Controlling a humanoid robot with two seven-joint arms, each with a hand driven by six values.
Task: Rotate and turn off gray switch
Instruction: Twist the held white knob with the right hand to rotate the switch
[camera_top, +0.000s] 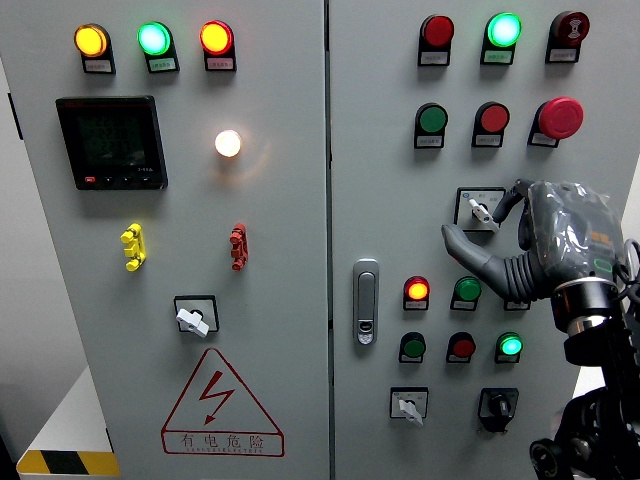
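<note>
Single head view, close, square-on to control panel (300, 250)

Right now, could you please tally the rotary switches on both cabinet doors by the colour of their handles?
Gray-handled rotary switches: 3
Black-handled rotary switch: 1
Total: 4
</note>
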